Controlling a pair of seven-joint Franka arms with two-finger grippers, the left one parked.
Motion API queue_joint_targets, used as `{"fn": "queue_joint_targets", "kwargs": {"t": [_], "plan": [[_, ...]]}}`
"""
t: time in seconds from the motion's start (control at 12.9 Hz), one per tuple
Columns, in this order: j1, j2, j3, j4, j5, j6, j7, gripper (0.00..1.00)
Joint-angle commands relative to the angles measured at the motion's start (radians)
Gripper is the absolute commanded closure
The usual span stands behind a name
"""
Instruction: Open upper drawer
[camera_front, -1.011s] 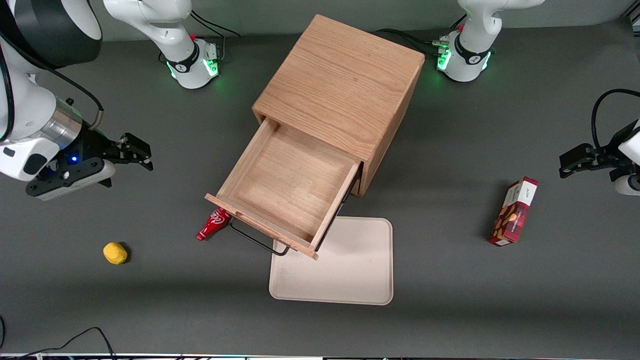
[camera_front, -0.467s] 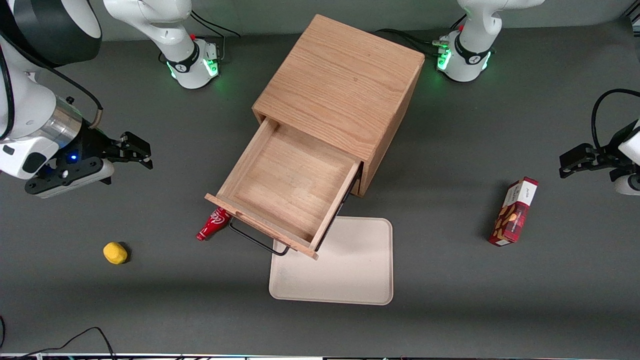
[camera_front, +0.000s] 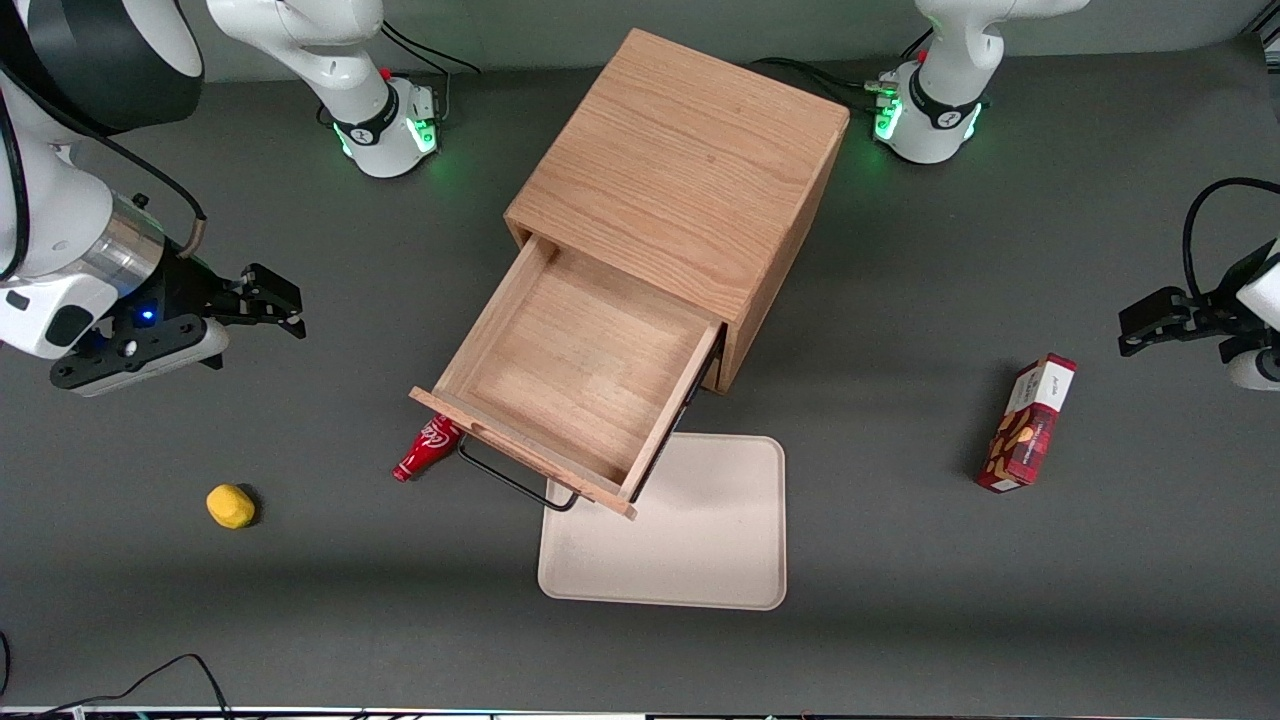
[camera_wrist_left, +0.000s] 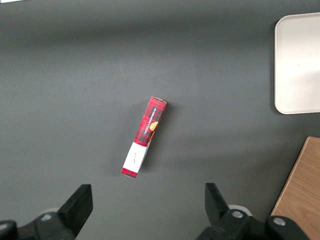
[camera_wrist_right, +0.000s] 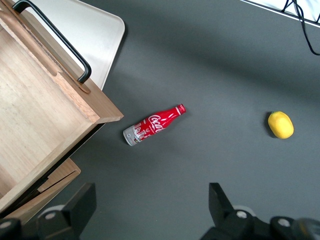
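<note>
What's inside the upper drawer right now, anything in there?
The upper drawer is pulled out and shows only bare wood; its innermost part is covered by the cabinet top. The gripper hangs open toward the working arm's end of the table, apart from the drawer.

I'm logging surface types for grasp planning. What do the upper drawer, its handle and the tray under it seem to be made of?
Upper drawer: light oak-looking wood, matte, visible grain. Its handle: thin black rod, probably coated metal wire. Tray: cream, smooth, matte, rounded corners, likely plastic or similar. The gripper hangs open toward the working arm's end of the table, touching none of them.
</note>
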Motion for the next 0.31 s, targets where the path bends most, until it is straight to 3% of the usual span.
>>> {"fn": "queue_joint_targets", "kwargs": {"t": [0.0, 0.23], "plan": [[-0.181, -0.184, -0.006, -0.191, -0.013, -0.035, 0.299, 0.00], [-0.175, -0.181, -0.006, -0.190, -0.018, -0.027, 0.298, 0.00]]}}
